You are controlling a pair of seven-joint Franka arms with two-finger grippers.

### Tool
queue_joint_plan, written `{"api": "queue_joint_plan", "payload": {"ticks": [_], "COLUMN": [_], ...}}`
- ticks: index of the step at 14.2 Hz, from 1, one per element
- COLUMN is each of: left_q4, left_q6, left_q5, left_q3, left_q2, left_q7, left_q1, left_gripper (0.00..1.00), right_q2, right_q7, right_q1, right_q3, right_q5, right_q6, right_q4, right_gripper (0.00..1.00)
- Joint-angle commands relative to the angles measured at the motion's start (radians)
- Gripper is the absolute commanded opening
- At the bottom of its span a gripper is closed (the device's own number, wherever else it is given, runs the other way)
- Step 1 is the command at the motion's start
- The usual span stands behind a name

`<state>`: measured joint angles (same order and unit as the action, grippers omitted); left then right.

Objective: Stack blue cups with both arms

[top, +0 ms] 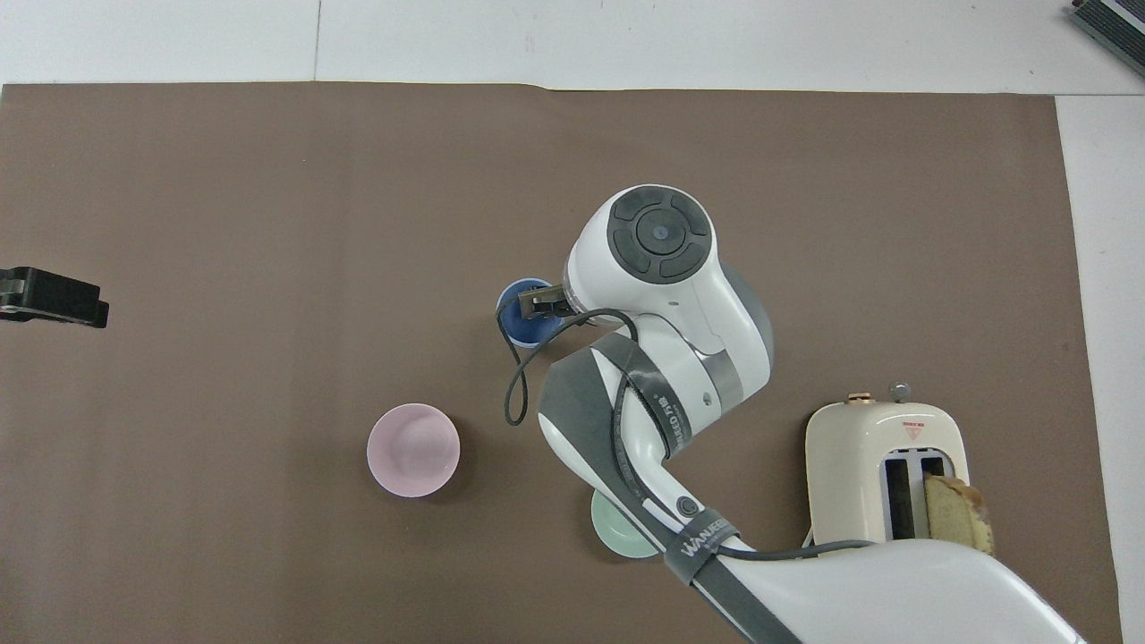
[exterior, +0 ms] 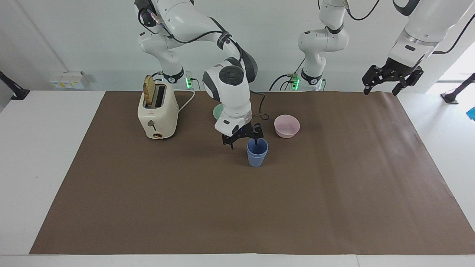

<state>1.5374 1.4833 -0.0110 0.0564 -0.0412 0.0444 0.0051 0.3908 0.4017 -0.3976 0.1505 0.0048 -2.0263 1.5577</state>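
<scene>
The two blue cups (exterior: 257,152) stand nested, one inside the other, upright on the brown mat (exterior: 334,185) near its middle; in the overhead view the blue cups (top: 517,315) are partly covered by the right wrist. My right gripper (exterior: 243,142) hangs open just above the rim. One finger (exterior: 255,141) dips at the cup's mouth and the other is off to the side, gripping nothing. My left gripper (exterior: 382,88) waits, open and empty, high over the left arm's end of the mat; in the overhead view the left gripper (top: 54,297) shows at the frame's edge.
A cream toaster (exterior: 157,111) with a bread slice in it stands toward the right arm's end. A pink bowl (exterior: 287,126) sits beside the cups, nearer to the robots. A mint-green bowl (exterior: 218,110) is partly hidden by the right arm.
</scene>
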Motion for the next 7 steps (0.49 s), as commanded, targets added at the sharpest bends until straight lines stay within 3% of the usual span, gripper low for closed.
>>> {"api": "queue_joint_plan", "payload": {"ticks": [1, 7], "left_q4": [-0.005, -0.005], "left_q6": [-0.017, -0.017], "left_q5": [-0.01, -0.009], "left_q3": [0.01, 0.01], "left_q2": [-0.005, -0.005], "left_q7": [0.003, 0.003], "left_q1": [0.012, 0.012], "left_gripper": [1.0, 1.0], "right_q2": [-0.104, -0.243], "right_q7": [-0.107, -0.254], "right_q1": [0.087, 0.345], "right_q3": [0.007, 0.006], "right_q5": [-0.011, -0.009], "right_q6": [0.124, 0.231], "right_q4": [0.01, 0.01], "right_gripper": [1.0, 1.0]}}
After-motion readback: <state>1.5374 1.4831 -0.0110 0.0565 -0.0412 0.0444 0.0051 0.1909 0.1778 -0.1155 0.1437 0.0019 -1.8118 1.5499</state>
